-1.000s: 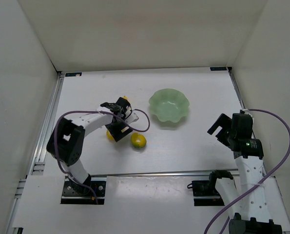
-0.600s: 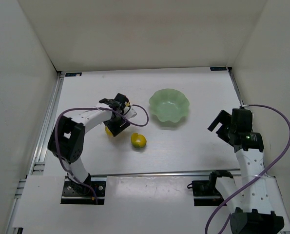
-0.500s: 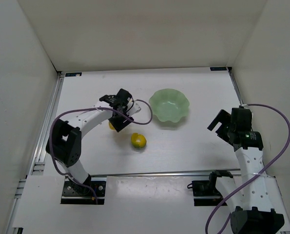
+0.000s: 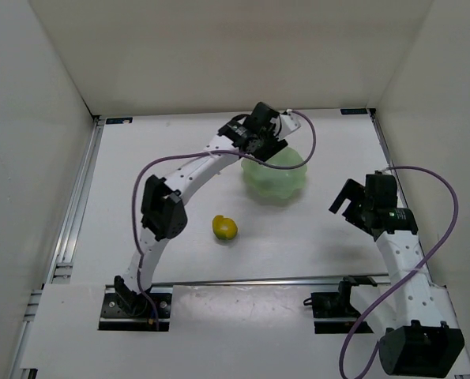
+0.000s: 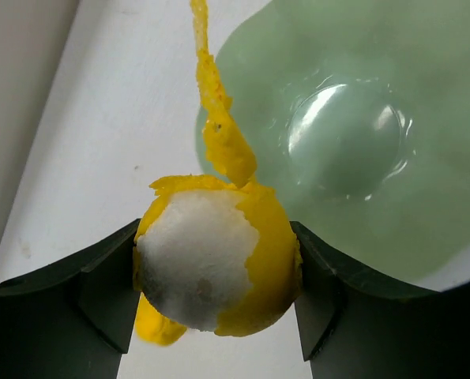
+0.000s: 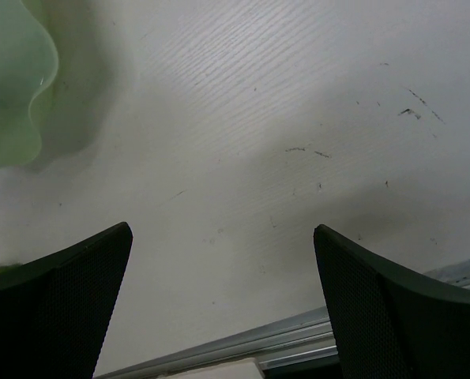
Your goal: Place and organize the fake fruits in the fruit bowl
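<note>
The white surface is carrying everything, and the left arm is reaching in a long arc across it to the far side, while the right arm is hanging back near the right edge. The right jaws are standing wide apart with nothing between them, looking down at bare surface and only a scrap of the bowl's rim. The fruit bowl is sitting right of centre, its pale green hollow showing empty in the left wrist view. The yellow-orange ball is lying alone on the surface, nearer the arm bases and well apart from the bowl. The left jaws are clamping the part-peeled piece by its round body, white flesh facing the camera. They are holding it above the bowl's far-left rim rather than over the middle. Its loose peel strip is pointing away from the jaws, running along the bowl's edge. The bowl's centre is lying ahead and to the right of the held fruit, so the release probably needs a short shift that way first. The pear is not showing clearly in any view.
</note>
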### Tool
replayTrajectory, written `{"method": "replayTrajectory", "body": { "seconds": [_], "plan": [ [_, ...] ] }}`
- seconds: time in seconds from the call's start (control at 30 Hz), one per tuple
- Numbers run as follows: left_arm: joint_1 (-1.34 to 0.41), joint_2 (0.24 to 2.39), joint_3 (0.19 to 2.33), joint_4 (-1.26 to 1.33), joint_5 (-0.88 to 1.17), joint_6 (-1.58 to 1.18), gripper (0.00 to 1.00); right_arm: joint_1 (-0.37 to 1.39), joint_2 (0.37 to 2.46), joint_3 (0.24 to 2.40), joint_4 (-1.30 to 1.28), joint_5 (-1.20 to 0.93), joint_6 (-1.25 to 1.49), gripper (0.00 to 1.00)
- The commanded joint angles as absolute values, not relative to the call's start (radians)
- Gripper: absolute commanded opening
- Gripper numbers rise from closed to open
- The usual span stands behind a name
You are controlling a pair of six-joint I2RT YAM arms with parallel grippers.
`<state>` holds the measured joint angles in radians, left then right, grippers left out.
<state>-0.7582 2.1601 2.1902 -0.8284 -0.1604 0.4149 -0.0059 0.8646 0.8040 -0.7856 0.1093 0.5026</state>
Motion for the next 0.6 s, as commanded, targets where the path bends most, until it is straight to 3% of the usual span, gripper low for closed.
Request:
{"method": "replayTrajectory", "body": {
  "seconds": [0.0,0.07,0.13,0.4,0.57],
  "plan": [
    [-0.781,2.246,2.316,-0.838,-0.189,0.396,0.75,0.040,0.859,0.828,-0.756,0.126,0.440,1.00],
    [-0.790,2.256,2.316,-0.799,-0.204,0.396,0.79,0.113,0.859,0.828,-0.741,0.114,0.394,1.00],
    [-0.790,2.256,2.307,-0.789,-0.195,0.396,0.99,0.229,0.859,0.828,-0.712,0.098,0.347,1.00],
    [-0.776,2.139,2.255,-0.788,-0.296,0.354,1.00,0.686,0.940,0.840,-0.540,0.109,0.311,1.00],
    [-0.643,1.895,2.044,-0.788,-0.298,0.258,1.00,0.925,1.182,0.951,-0.497,0.198,0.311,1.00]
  ]
}}
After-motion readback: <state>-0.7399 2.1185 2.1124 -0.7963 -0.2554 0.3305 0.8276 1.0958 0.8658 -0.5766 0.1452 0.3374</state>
